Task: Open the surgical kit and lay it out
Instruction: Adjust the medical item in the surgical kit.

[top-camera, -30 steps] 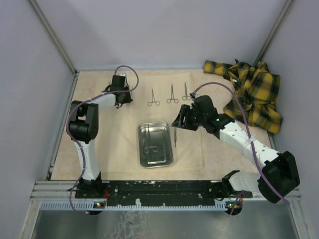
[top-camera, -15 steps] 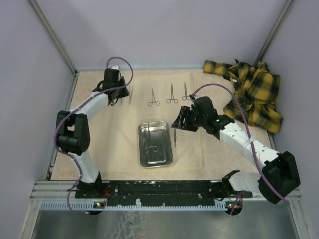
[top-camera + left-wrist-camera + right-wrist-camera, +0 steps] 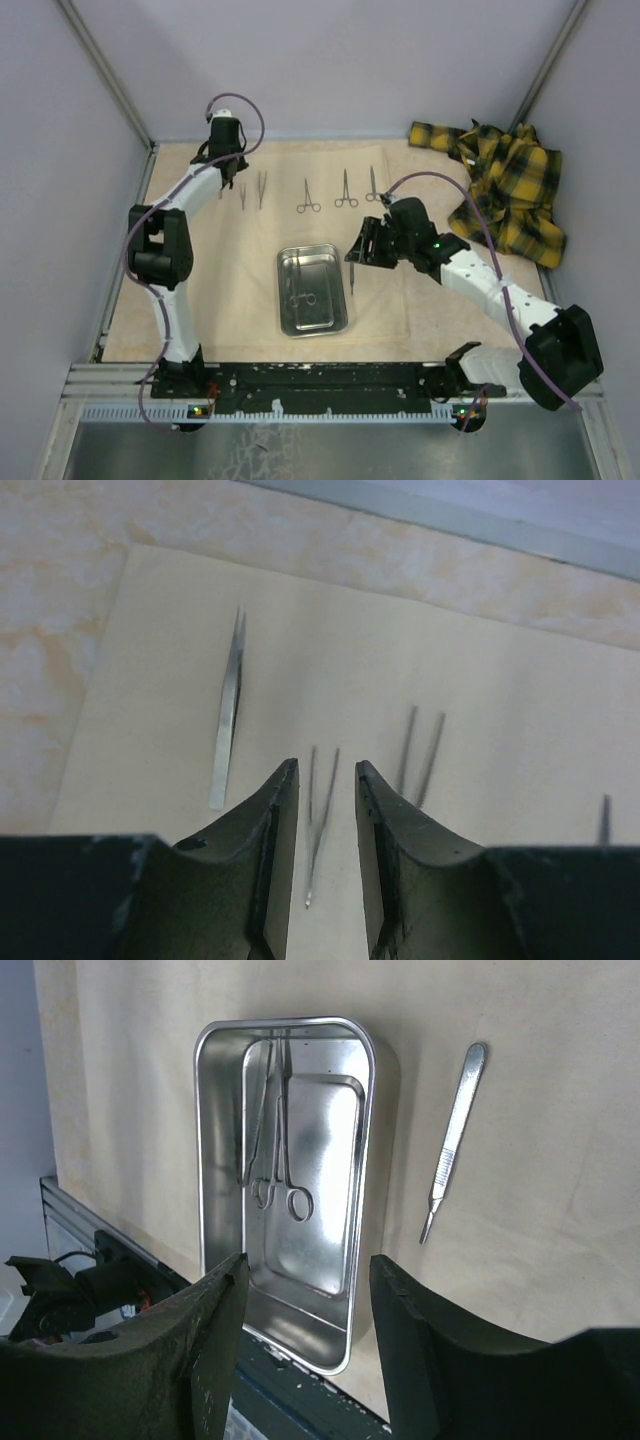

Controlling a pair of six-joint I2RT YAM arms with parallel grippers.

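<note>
The pale beige cloth wrap (image 3: 230,290) lies spread flat. On it stands the steel tray (image 3: 311,248), with forceps (image 3: 280,1150) lying inside. A scalpel handle (image 3: 351,273) rests just right of the tray. Three forceps (image 3: 345,190) and three tweezers (image 3: 261,187) lie in a row near the back. My left gripper (image 3: 228,175) hovers open at the back left over thin tweezers (image 3: 320,820) that lie free on the cloth. My right gripper (image 3: 357,250) hangs open and empty beside the tray's (image 3: 285,1025) right rim, above the scalpel handle (image 3: 455,1140).
A yellow-and-black plaid cloth (image 3: 505,185) is bunched in the back right corner. Grey walls close in the table on three sides. A black rail with the arm bases (image 3: 320,380) runs along the near edge. Flat silver tweezers (image 3: 228,725) lie left of my left fingers.
My left arm has swung toward the back left corner and its jaws have opened, leaving tweezers on the cloth. The right arm has barely shifted.
</note>
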